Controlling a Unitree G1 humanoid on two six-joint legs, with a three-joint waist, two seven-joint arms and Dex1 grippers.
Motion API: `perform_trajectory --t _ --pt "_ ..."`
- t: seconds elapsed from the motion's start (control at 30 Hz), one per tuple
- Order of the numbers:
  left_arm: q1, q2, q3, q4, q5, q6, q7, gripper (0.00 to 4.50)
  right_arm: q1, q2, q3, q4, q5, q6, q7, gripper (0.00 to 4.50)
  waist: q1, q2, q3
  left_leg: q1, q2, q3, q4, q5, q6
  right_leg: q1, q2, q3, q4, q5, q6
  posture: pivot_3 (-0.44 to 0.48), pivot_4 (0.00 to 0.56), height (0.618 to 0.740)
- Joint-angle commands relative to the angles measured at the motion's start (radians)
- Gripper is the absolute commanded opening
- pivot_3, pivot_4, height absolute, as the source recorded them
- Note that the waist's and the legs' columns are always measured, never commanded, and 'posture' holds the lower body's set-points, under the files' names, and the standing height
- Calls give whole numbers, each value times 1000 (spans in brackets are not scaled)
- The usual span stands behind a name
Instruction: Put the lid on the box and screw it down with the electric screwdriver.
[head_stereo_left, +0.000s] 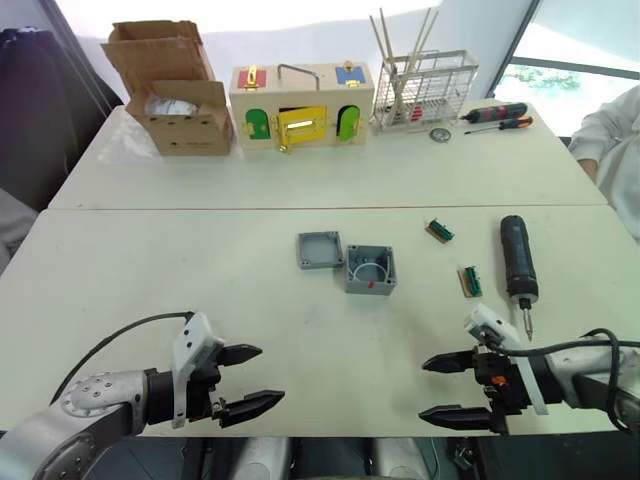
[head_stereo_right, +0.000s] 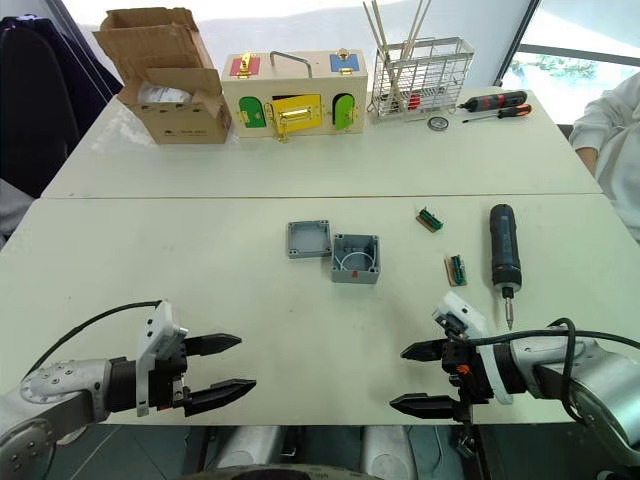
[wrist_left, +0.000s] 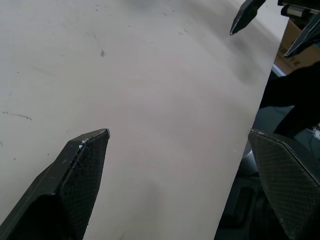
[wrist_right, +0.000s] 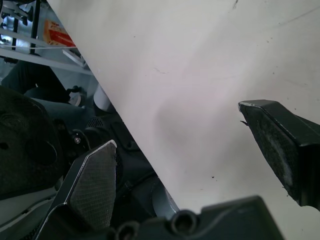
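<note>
The grey lid (head_stereo_left: 320, 250) lies flat mid-table, rim up, just left of the deeper grey box (head_stereo_left: 371, 269), which stands open with a red mark on its near side. The black electric screwdriver (head_stereo_left: 517, 259) lies to the right, bit pointing toward the front edge. My left gripper (head_stereo_left: 256, 378) hovers open at the front left, well short of the lid. My right gripper (head_stereo_left: 432, 390) is open at the front right, just in front of the screwdriver's bit. Neither gripper holds anything.
Two small green parts (head_stereo_left: 439, 231) (head_stereo_left: 470, 281) lie between box and screwdriver. On the far table stand a cardboard box (head_stereo_left: 175, 90), a wooden box with coloured doors (head_stereo_left: 300, 105), a wire rack (head_stereo_left: 425, 88) and hand screwdrivers (head_stereo_left: 497, 117). A person's sleeve (head_stereo_left: 610, 150) is at far right.
</note>
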Motion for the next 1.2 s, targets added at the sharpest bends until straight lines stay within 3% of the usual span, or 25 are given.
perform_trajectory --t 0.03,0.43,0.63,0.73,0.8,0.87,1.0,1.07,1.2 --pt "-1 -1 22 -21 -15 -2 7 4500 -22 4 10 3 -10 -22 5 4490 0 0 0 0 0 0 0 0 0 0 0 0 0 0 0 0 150 734" --pt "-22 -18 -3 7 39 -59 9 4500 -62 47 10 35 -7 -69 13 4490 0 0 0 0 0 0 0 0 0 0 0 0 0 0 0 0 150 734" --pt "-25 -24 -20 51 125 -112 11 4500 -62 58 5 36 -8 -69 -3 4490 1 0 0 0 0 0 0 0 0 0 0 0 0 0 0 0 150 734" --pt "-88 3 -20 127 175 -119 3 4500 -50 68 -2 24 1 -55 -22 4490 3 0 0 0 0 0 0 0 0 0 0 0 0 0 0 0 150 734" --pt "-172 42 -33 167 209 -88 6 4500 -71 89 -26 14 48 -14 -53 4490 6 0 0 0 0 -1 0 0 0 0 0 0 0 0 0 0 150 734" --pt "-311 68 -35 216 161 -46 -47 4500 -101 117 -70 -6 130 40 -94 4490 9 0 0 0 0 0 0 0 -1 0 1 0 1 0 0 0 150 734" --pt "-685 157 -169 336 166 51 -213 4500 -98 130 -119 -56 175 78 -153 4490 25 -1 1 0 0 -2 1 1 -1 -1 1 -2 2 2 4 0 150 734" --pt "-790 172 -226 379 188 57 -273 4500 -105 138 -125 -68 182 85 -184 4490 22 -1 1 0 -1 -1 1 0 -1 -1 1 -2 2 3 4 0 150 734" --pt "-1120 63 -450 509 306 -6 -428 4500 -123 165 -134 -78 149 57 -257 4490 24 -3 3 -1 -1 0 1 1 0 -1 1 -1 2 3 4 0 150 734"
